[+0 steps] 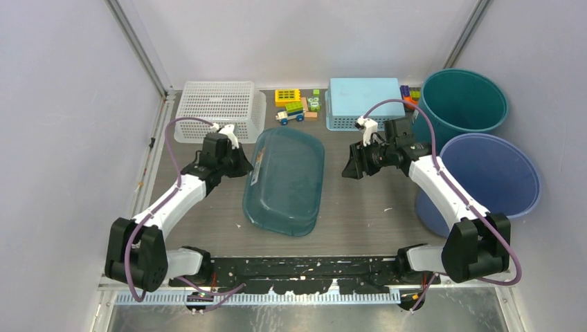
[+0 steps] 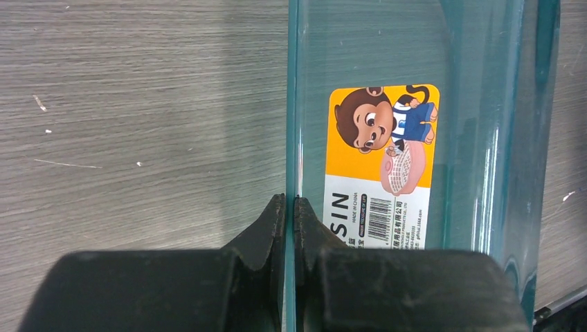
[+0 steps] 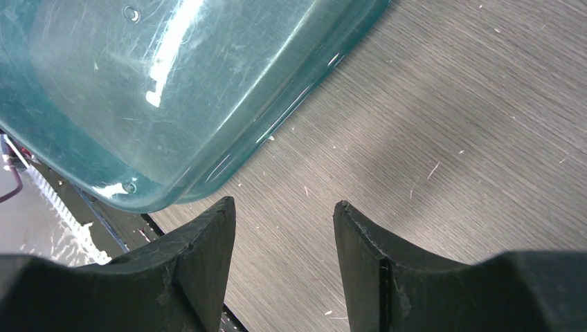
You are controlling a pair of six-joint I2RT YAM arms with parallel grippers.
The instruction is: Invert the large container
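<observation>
Grey desk (image 1: 360,207), white walls all round. The large container (image 1: 285,181) lies mid-desk. Left arm (image 1: 176,197) reaches in low, left fingers (image 1: 248,167) pinched tight on its left rim. Right arm (image 1: 443,187) bends inward, with the right fingers (image 1: 350,168) half open, empty, just beside it.

**Top external:** fixed camera, high above and behind the black base rail (image 1: 304,266), facing down and forward. The teal container (image 1: 284,181) lies whole at mid-frame, with the table (image 1: 360,207) visible on all sides of it.

**Left wrist:** very near, looking along the left gripper (image 2: 291,202) at the container's left rim and side wall, with a monkey label (image 2: 381,166) centred. Bare tabletop lies left of the rim.

**Right wrist:** near, looking past the right gripper (image 3: 284,207) from the container's right. It faces down at the tabletop and the container's near right corner, with the rail beyond it.

All three views share the container; the wrist views show different sides of it.
</observation>
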